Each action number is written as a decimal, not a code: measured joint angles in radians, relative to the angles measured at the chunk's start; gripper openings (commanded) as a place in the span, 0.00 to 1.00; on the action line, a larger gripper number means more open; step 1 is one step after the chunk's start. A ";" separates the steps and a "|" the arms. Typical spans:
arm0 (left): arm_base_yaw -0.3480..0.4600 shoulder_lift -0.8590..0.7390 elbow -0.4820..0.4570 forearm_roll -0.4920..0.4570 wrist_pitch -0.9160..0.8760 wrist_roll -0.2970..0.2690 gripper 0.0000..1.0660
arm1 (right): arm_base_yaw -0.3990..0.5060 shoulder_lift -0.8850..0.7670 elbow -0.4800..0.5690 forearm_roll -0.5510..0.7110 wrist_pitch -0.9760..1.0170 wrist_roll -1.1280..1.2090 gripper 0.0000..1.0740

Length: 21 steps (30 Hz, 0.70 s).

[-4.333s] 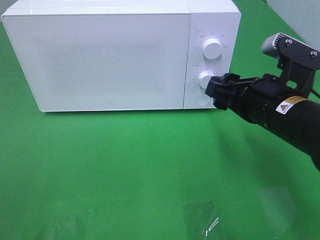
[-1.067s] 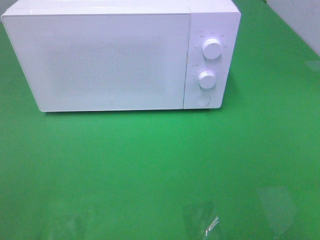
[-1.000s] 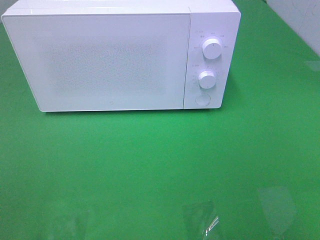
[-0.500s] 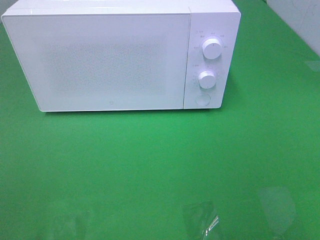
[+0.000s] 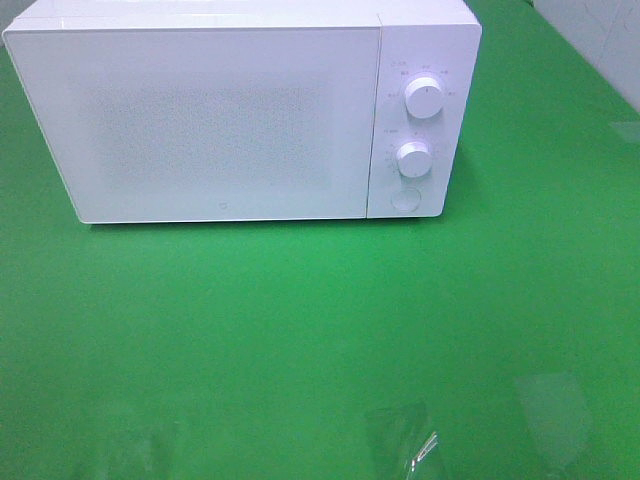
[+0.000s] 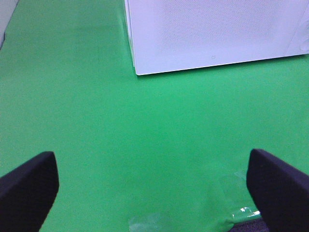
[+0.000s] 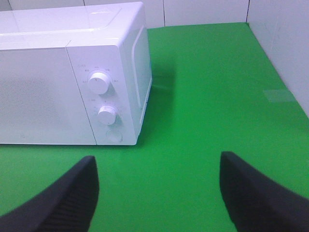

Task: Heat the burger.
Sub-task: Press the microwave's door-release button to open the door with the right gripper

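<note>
The green worktop carries a white microwave, its door shut. The left gripper hangs over the worktop before the door. The right gripper points toward the upper knob and the lower knob. Both have jaws spread wide, holding nothing. Where the burger is, I cannot tell.

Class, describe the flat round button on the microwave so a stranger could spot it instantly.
On the green table stands a white microwave. Right of its door, an upper knob sits over a lower knob. The button lies beneath both, flat where they protrude.
</note>
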 measured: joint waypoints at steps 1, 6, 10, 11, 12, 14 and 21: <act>0.000 0.000 0.000 0.000 0.000 0.000 0.92 | 0.000 0.010 0.000 0.000 -0.013 0.000 0.64; 0.000 0.000 0.000 0.000 0.000 0.000 0.92 | 0.000 0.064 0.000 0.000 -0.060 0.000 0.64; 0.000 0.000 0.000 0.000 0.000 0.000 0.92 | 0.000 0.115 0.000 0.000 -0.105 0.000 0.64; 0.000 0.000 0.000 0.000 0.000 0.000 0.92 | 0.000 0.144 0.000 0.000 -0.127 0.000 0.64; 0.000 0.000 0.000 0.000 0.000 0.000 0.92 | 0.000 0.144 0.000 0.000 -0.127 0.000 0.64; 0.000 0.000 0.000 0.000 0.000 0.000 0.92 | 0.000 0.203 0.000 0.000 -0.164 0.000 0.64; 0.000 0.000 0.000 0.000 0.000 0.000 0.92 | 0.000 0.283 0.000 0.000 -0.212 0.000 0.64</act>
